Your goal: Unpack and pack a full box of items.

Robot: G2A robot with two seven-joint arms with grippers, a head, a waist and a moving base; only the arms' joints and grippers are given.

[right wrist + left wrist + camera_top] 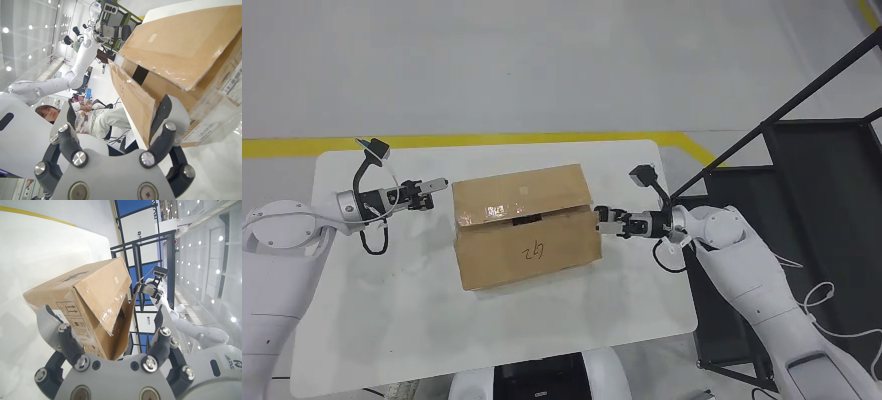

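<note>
Right now we are at the white table, with the cardboard box resting near its middle and one arm at each of its short ends. Its two long top flaps are unsealed but not folded back. The far flap slopes over the opening, and the near flap stands partly raised. Between them is a dark gap through which we cannot make out any contents.

Our left gripper sits at the left end of the box. Its jaws are spread wide, with nothing between them. Our right gripper is at the opposite end and is likewise spread. The near flap's corner touches one finger pad, and the other finger stands well apart. Shiny scraps of cut tape cling to the flap edges.

We judge this to be the very start of unpacking: the box is being opened and nothing is out yet. The next move seems to call for the right gripper alone to swing the near flap outward toward us. It should keep level so the cardboard does not twist or drag the box.
</note>
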